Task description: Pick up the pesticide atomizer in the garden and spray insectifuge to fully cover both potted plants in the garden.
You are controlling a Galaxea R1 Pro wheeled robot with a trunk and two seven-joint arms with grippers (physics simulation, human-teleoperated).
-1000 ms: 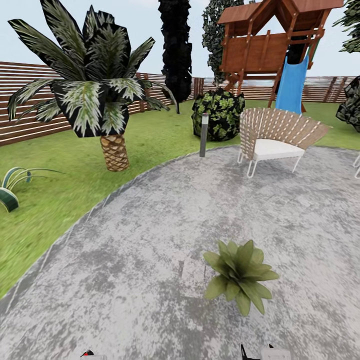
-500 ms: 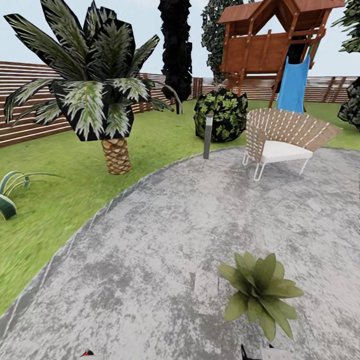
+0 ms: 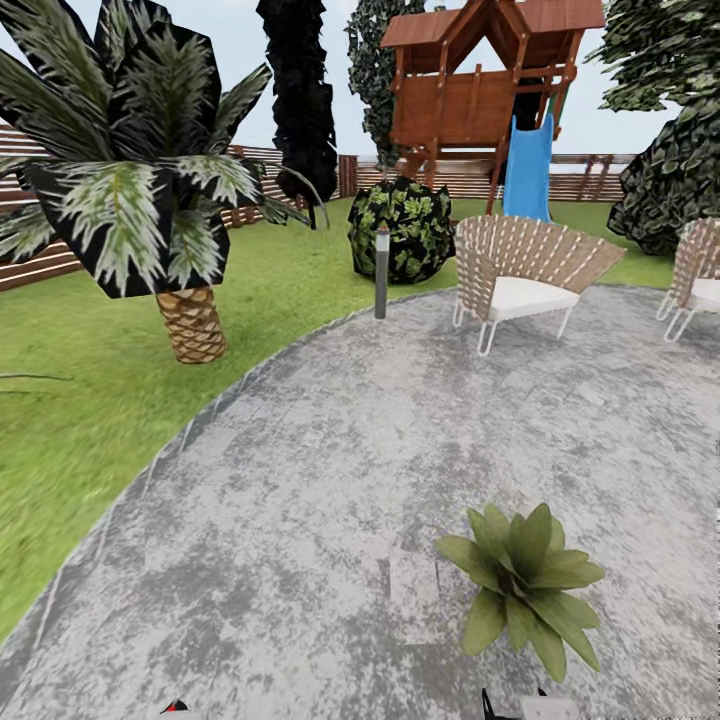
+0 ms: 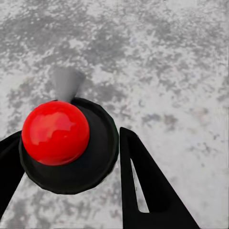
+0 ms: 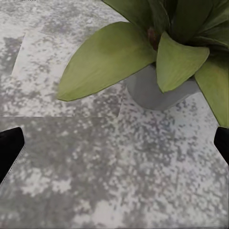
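Observation:
One potted plant (image 3: 520, 580), a low rosette of broad green leaves, stands on the grey paved patio (image 3: 330, 470) in the head view's lower right. The right wrist view has it close ahead (image 5: 157, 52), in a grey pot (image 5: 152, 93). My right gripper (image 5: 114, 148) is open, its black fingertips far apart short of the pot. My left gripper (image 4: 71, 167) is shut on the pesticide atomizer (image 4: 71, 143), seen from above as a round black top with a red knob. That red tip (image 3: 175, 708) peeks in at the head view's bottom edge.
A grey bollard lamp (image 3: 381, 270) stands at the patio's far edge beside a dark bush (image 3: 400, 230). Two woven chairs (image 3: 520, 280) (image 3: 700, 280) sit at the back right. A palm (image 3: 190, 320) grows on the lawn at left. Beyond are a wooden playhouse with a blue slide (image 3: 528, 165) and a slatted fence (image 3: 40, 265).
The whole head view has shifted: the camera came nearer the plant and turned right, bringing a second chair in at right and losing the striped plant at left.

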